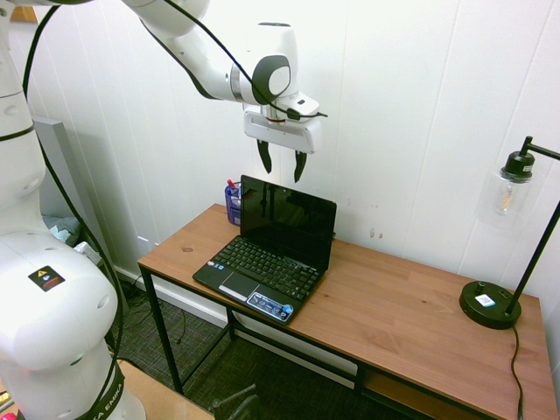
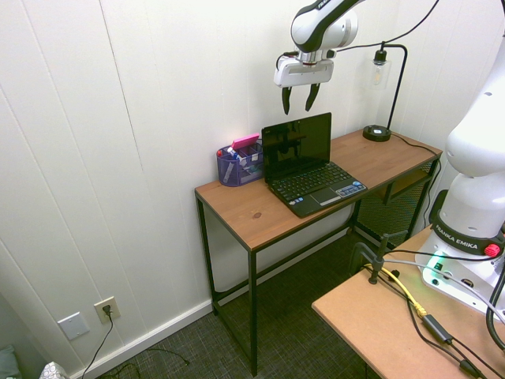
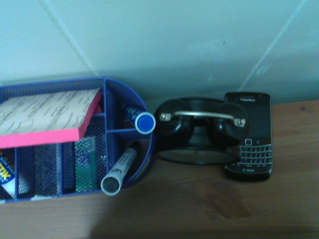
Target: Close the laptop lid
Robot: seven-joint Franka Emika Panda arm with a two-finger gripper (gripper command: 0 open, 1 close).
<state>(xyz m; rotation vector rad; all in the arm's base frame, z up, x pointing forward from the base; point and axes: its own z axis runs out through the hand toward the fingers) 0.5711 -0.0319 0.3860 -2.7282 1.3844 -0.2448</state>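
Observation:
A small black netbook (image 1: 262, 271) (image 2: 316, 183) sits open on the wooden desk (image 1: 385, 306) (image 2: 252, 213), a blue sticker on its palm rest. The laptop lid (image 1: 287, 219) (image 2: 297, 142) stands upright, its glossy dark screen facing the desk's front. My gripper (image 1: 282, 164) (image 2: 299, 98) hangs open just above the lid's top edge, fingers pointing down, touching nothing. The wrist view does not show the laptop.
Behind the lid by the wall stand a blue mesh organiser (image 3: 70, 144) (image 2: 238, 164) (image 1: 233, 199) with markers and a pink notepad, black sunglasses (image 3: 199, 129) and a black phone (image 3: 249, 137). A black desk lamp (image 1: 499, 289) (image 2: 383, 95) stands at the desk's far end.

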